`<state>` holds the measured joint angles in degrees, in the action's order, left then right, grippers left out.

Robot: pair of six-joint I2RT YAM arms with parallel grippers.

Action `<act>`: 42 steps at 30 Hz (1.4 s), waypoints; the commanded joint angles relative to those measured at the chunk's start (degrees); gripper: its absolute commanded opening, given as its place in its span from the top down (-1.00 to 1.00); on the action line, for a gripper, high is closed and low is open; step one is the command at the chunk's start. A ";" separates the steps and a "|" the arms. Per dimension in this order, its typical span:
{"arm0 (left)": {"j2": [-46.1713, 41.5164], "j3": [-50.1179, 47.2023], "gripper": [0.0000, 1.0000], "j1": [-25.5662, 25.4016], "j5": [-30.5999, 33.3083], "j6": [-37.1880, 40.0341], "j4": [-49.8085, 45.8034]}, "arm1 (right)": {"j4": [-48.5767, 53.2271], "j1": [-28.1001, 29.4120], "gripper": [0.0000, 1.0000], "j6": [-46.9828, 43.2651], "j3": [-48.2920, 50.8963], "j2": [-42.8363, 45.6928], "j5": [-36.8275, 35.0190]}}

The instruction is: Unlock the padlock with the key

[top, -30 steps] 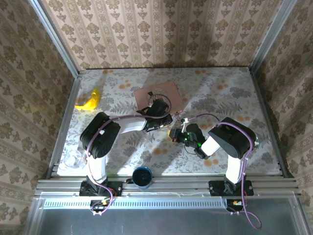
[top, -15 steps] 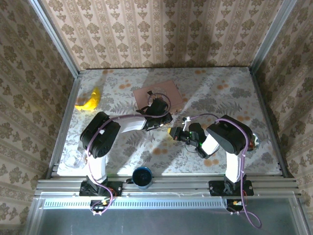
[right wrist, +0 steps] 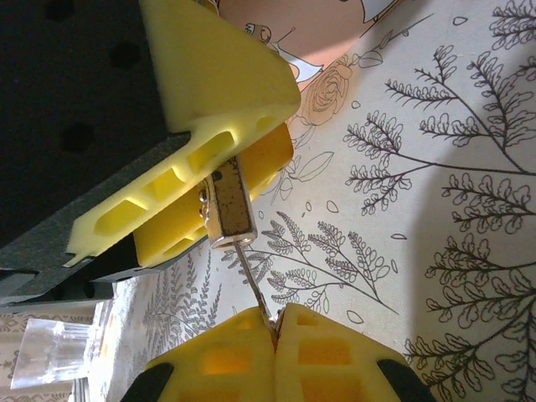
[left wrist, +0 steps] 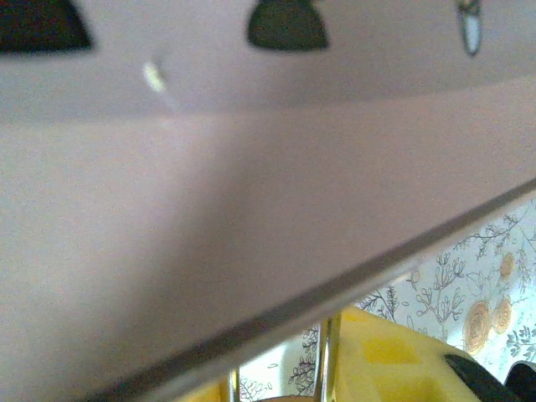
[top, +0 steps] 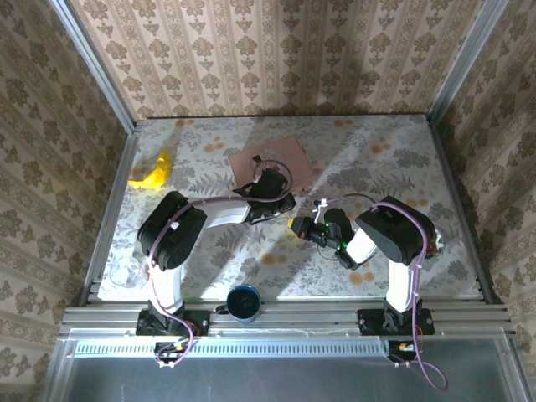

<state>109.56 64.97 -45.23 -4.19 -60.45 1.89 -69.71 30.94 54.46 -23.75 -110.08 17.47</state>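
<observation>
Right gripper (right wrist: 275,322): yellow pads pressed fully together, pinching the thin shank of the key (right wrist: 251,280). The key runs straight out from the pad tips. Its far end meets the end face of the padlock (right wrist: 228,205), but I can't tell how far in it sits.

The padlock is a small silvery-brass body, clamped between the yellow foam pads of the left gripper (right wrist: 209,180). The jaws are partly closed, with the lock body filling the gap. The two grippers face each other tip to tip, just apart, bridged by the key.

Reference is the pink box (top: 270,159), lying flat on the floral table (top: 377,151):
- In the top view, padlock and both grippers are just off the box's near edge, by its near-right corner. The left gripper overlaps that edge and the right gripper is a bit nearer the arm bases.
- In the left wrist view, the box's pink face is very close, with a yellow pad (left wrist: 394,368) below its edge.
- The yellow banana (top: 153,172) is to the box's left, well apart, by the left wall.
- The blue cup (top: 244,303) is well apart on the near side, at the table edge between the arm bases.
- A clear glass piece (top: 126,272) is to the near-left, beside the left arm's base.
</observation>
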 commanded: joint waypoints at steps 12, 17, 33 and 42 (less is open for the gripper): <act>-1.94 -0.56 1.00 -0.53 -3.11 0.11 3.85 | -1.27 -1.58 1.00 3.52 0.02 -1.33 0.51; -2.16 -0.72 1.00 -0.53 -3.11 0.04 4.10 | -2.18 -1.67 1.00 3.90 0.06 -1.92 0.69; -2.07 -0.92 1.00 -0.50 -3.72 -0.11 4.71 | -2.49 -2.06 1.00 3.61 0.70 -1.65 0.46; -2.07 -1.27 1.00 -0.34 -4.34 -0.57 5.62 | -3.41 -2.64 1.00 3.26 0.19 -2.60 1.43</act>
<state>109.56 64.14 -45.23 -4.86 -60.47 3.97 -72.18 29.43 57.52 -23.51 -111.15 20.40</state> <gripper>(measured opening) 0.293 0.041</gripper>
